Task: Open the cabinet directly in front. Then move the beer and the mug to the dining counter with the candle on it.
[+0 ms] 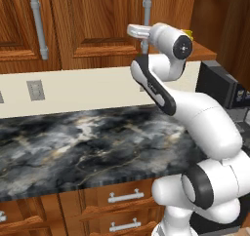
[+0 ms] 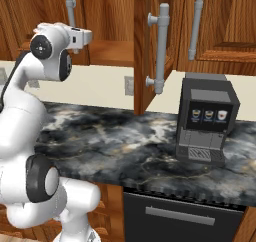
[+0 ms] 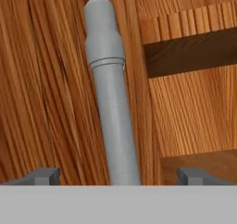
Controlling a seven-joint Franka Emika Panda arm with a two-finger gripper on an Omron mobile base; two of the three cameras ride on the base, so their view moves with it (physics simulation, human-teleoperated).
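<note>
The reddish-brown wall cabinet [image 1: 97, 20] hangs above the counter. My gripper [image 3: 119, 177] is open, its fingertips [image 3: 44, 176] wide apart on either side of a door's long grey handle [image 3: 115, 126] without touching it. From the base, the hand [image 1: 141, 32] sits raised against that handle [image 1: 146, 6]. The neighbouring door [image 2: 142, 46] stands swung out, baring a plain wood shelf [image 2: 110, 53]. A small yellow patch [image 1: 187, 33] behind my wrist looks like the mug. The beer is hidden. The dining counter and the candle are out of view.
A dark marble worktop [image 1: 88, 142] runs below the cabinet, with drawers [image 1: 124, 197] under it. A black coffee machine [image 2: 206, 118] stands on it to the right. Further grey handles [image 1: 39, 25] [image 2: 197, 26] mark other closed doors. Wall sockets [image 1: 35, 89] sit on the cream backsplash.
</note>
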